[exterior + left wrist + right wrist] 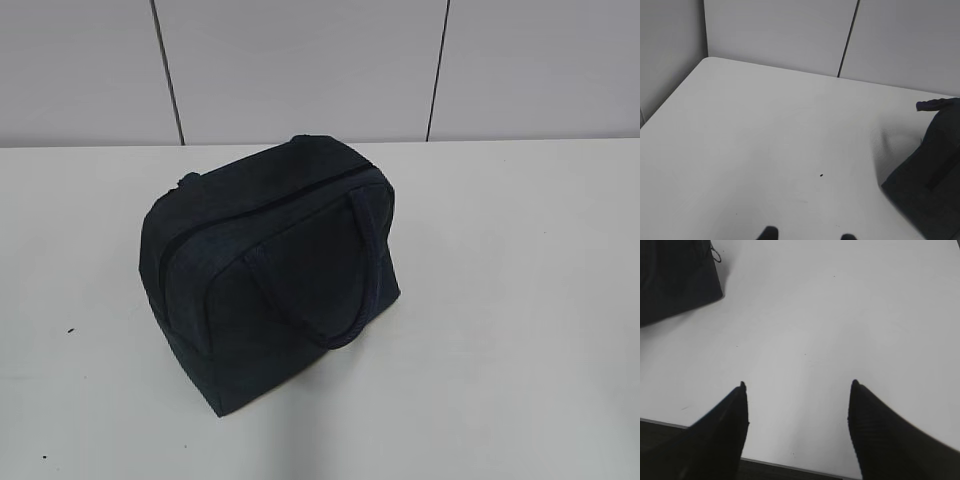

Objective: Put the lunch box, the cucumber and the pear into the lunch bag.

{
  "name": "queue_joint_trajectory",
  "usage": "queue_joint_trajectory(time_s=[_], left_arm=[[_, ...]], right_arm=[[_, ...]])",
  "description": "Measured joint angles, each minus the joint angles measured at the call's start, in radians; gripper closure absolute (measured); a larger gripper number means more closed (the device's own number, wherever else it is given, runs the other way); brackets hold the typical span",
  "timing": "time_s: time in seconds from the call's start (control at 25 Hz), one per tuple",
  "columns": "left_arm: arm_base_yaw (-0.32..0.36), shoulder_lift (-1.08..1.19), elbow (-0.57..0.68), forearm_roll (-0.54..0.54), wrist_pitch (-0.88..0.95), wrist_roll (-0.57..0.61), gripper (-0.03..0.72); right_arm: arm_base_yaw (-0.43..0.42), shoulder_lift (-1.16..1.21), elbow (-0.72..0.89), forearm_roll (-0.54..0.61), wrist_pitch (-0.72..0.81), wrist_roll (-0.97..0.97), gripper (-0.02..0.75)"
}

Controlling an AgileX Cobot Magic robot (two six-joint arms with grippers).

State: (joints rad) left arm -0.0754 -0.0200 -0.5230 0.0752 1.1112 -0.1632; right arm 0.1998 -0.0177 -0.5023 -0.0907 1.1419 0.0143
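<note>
The dark navy lunch bag (272, 270) stands on the white table (520, 300), its zipper closed along the top and a loop handle hanging on its front face. It also shows at the right edge of the left wrist view (935, 180) and in the top left corner of the right wrist view (675, 280). My left gripper (809, 235) is open and empty, only its two fingertips showing, left of the bag. My right gripper (797, 386) is open wide and empty over the table's front edge. The lunch box, the cucumber and the pear are out of view. Neither gripper shows in the exterior view.
Grey wall panels (300, 70) stand behind the table. The table's left corner (710, 60) meets the wall. The table's front edge (790, 464) lies under my right gripper. A small dark speck (821, 175) lies on the table.
</note>
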Motion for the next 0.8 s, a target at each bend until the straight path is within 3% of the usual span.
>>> queue_joint_trajectory(time_s=[0.8], left_arm=[[0.000, 0.000, 0.000, 0.000, 0.000, 0.000, 0.450]], right_arm=[[0.000, 0.000, 0.000, 0.000, 0.000, 0.002, 0.247]])
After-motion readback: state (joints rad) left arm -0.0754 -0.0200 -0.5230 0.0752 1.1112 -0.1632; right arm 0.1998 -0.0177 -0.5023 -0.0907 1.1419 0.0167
